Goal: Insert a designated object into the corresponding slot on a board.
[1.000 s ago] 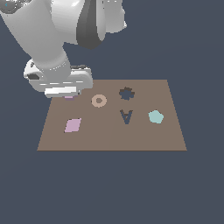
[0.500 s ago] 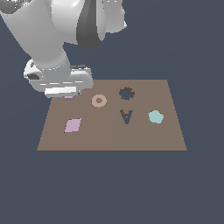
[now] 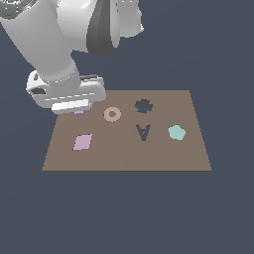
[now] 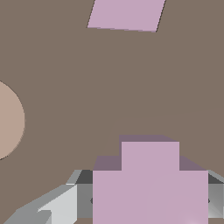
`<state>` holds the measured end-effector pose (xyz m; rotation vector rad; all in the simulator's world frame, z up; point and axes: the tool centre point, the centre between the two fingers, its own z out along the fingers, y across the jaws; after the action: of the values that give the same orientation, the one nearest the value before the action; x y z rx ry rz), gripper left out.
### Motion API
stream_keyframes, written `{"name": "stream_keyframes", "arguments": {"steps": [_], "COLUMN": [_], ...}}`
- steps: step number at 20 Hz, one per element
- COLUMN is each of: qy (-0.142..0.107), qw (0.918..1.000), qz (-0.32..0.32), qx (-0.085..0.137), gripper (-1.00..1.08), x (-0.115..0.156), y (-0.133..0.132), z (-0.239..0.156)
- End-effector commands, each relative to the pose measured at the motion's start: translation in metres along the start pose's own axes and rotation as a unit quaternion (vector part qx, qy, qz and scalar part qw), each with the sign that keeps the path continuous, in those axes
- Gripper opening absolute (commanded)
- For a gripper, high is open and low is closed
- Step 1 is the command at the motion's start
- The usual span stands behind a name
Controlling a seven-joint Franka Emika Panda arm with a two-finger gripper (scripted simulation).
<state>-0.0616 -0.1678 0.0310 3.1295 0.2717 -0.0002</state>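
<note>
The brown board (image 3: 124,155) lies flat. The pale pink cross-shaped block (image 3: 79,113) sits at its far corner on the exterior view's left, mostly hidden under my hand. In the wrist view the cross (image 4: 150,183) fills the space between my grey fingers (image 4: 61,205), which press its two sides. My gripper (image 3: 78,110) is low over the board and shut on the cross. The dark lobed cross slot (image 3: 143,105) is on the far side of the board, apart from the gripper, beyond the tan ring.
A tan ring (image 3: 112,114) lies between gripper and slot; it also shows in the wrist view (image 4: 8,120). A pale pink diamond piece (image 3: 82,142) lies nearer the front. A dark "A" cutout (image 3: 143,132) and a teal pentagon (image 3: 176,132) lie to the exterior view's right.
</note>
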Motion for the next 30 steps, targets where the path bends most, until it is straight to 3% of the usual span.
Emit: {"name": "stream_keyframes", "arguments": {"steps": [1, 6, 10, 13, 16, 19, 23, 26, 30], "qy": [0.0, 0.0, 0.001, 0.001, 0.001, 0.001, 0.001, 0.001, 0.001], "qw": [0.9997, 0.996, 0.9873, 0.9753, 0.9568, 0.9312, 0.8877, 0.8483, 0.7868], "qz": [-0.023, -0.089, -0.159, -0.221, -0.291, -0.365, -0.46, -0.53, -0.617], "qx": [0.0, 0.0, 0.0, -0.001, -0.001, -0.001, -0.001, -0.001, -0.001], "gripper": [-1.0, -1.0, -1.0, -1.0, -1.0, -1.0, -1.0, -1.0, -1.0], "x": [0.006, 0.021, 0.037, 0.05, 0.064, 0.078, 0.093, 0.101, 0.107], "y": [-0.001, -0.004, -0.009, -0.016, -0.025, -0.038, -0.059, -0.076, -0.101], "z": [0.0, -0.001, -0.002, -0.002, -0.003, -0.004, -0.004, -0.005, -0.006]}}
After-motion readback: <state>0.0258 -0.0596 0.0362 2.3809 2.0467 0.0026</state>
